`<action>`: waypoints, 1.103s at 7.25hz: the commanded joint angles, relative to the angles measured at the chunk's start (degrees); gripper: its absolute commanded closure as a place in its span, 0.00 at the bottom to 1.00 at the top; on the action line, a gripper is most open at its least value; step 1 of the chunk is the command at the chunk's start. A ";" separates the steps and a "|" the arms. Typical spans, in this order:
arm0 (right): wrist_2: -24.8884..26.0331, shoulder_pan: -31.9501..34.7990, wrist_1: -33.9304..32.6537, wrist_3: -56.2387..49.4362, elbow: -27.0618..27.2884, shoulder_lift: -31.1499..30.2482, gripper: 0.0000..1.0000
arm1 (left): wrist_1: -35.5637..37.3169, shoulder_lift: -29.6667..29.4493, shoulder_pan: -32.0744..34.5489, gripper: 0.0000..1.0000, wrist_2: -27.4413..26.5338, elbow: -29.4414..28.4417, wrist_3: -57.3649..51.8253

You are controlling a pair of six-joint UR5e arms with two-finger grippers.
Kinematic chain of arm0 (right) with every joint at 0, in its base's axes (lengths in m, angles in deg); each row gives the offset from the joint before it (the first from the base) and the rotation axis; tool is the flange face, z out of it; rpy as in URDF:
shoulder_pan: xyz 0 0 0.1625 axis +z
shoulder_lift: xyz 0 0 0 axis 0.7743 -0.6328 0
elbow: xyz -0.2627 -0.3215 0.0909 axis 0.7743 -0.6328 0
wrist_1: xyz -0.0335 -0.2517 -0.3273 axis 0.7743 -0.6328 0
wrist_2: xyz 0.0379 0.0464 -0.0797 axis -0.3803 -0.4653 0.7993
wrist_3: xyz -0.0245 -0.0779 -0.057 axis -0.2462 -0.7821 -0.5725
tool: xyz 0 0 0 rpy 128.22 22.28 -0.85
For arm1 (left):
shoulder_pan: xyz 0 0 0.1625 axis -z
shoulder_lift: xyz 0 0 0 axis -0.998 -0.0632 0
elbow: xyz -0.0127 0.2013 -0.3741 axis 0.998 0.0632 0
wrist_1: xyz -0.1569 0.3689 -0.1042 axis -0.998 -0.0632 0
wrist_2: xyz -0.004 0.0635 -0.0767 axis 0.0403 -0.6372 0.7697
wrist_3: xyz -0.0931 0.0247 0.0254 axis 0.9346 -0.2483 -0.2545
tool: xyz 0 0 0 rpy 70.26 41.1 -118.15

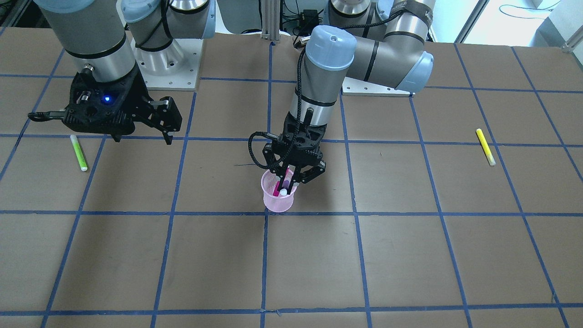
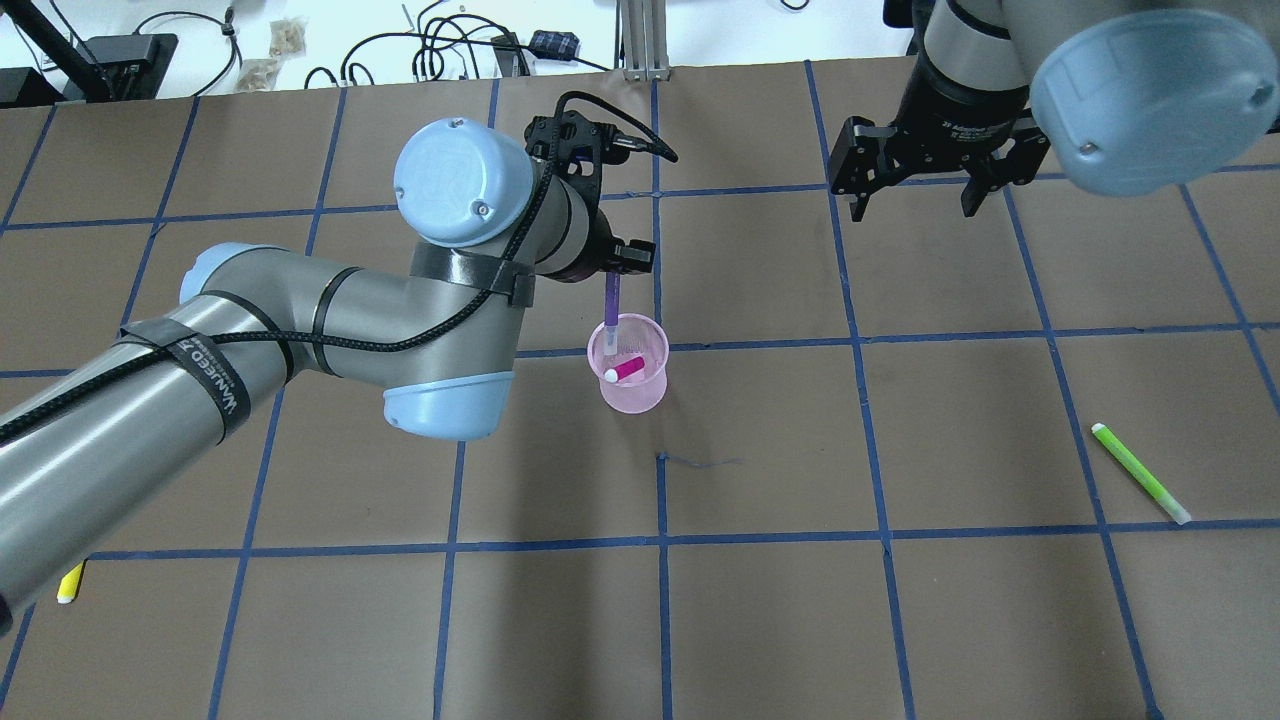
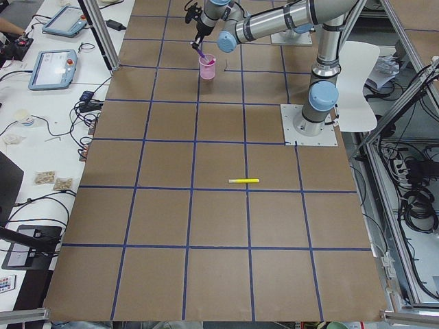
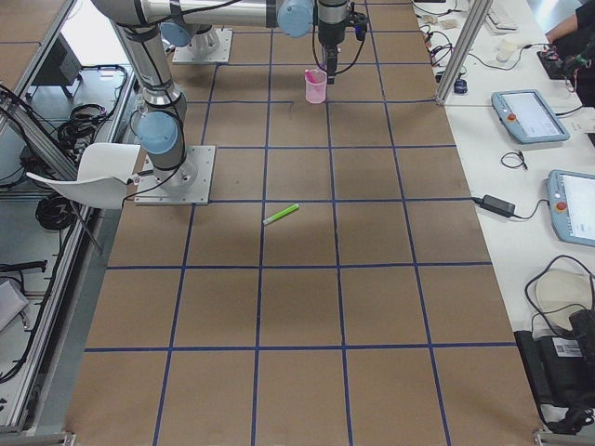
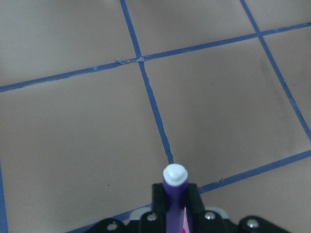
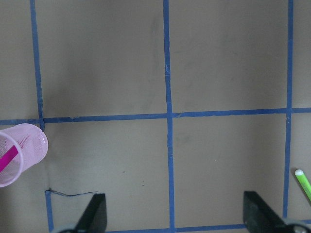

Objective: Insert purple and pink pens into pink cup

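Note:
The pink mesh cup point(image 2: 634, 392) stands upright near the table's middle; it also shows in the front view point(image 1: 278, 203) and in the right wrist view point(image 6: 23, 154). A pink pen point(image 2: 627, 369) leans inside it. My left gripper point(image 2: 613, 276) is shut on the purple pen point(image 2: 611, 305) and holds it upright right over the cup, its lower end at the cup's mouth. The left wrist view shows the pen's white tip point(image 5: 175, 174) between the fingers. My right gripper point(image 2: 915, 195) is open and empty, hovering well away from the cup.
A green pen point(image 2: 1140, 472) lies on the table on my right side, also seen in the front view point(image 1: 78, 152). A yellow pen point(image 1: 485, 146) lies far out on my left side. The brown table has a grid of blue tape lines.

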 commanded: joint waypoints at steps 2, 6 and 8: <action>-0.08 0.04 -0.12 0.09 1.47 -0.56 0.00 | -0.05 -1.39 0.31 1.00 -0.05 0.51 -0.04; -0.08 0.04 -0.12 0.09 1.47 -0.56 0.00 | -0.05 -1.75 0.67 0.32 -2.69 1.22 0.57; 0.01 0.04 -0.12 0.00 1.47 -0.56 0.00 | 0.12 -1.66 0.67 0.19 -2.60 0.61 0.92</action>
